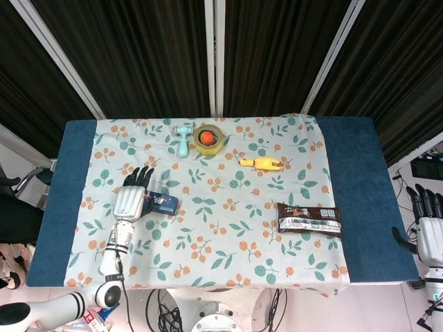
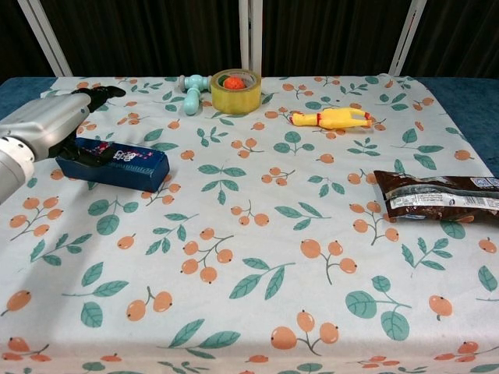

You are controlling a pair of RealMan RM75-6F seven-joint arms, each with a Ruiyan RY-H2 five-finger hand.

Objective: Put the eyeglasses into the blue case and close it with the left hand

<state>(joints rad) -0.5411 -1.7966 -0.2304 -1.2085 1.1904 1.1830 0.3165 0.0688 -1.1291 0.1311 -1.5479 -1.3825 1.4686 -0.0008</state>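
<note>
The left hand (image 2: 48, 127) is lying flat, fingers outstretched, on the lidded blue case (image 2: 117, 164) at the cloth's left side (eyeglasses not showing, presumably inside), so I'm judging only lifting away remains.
</note>
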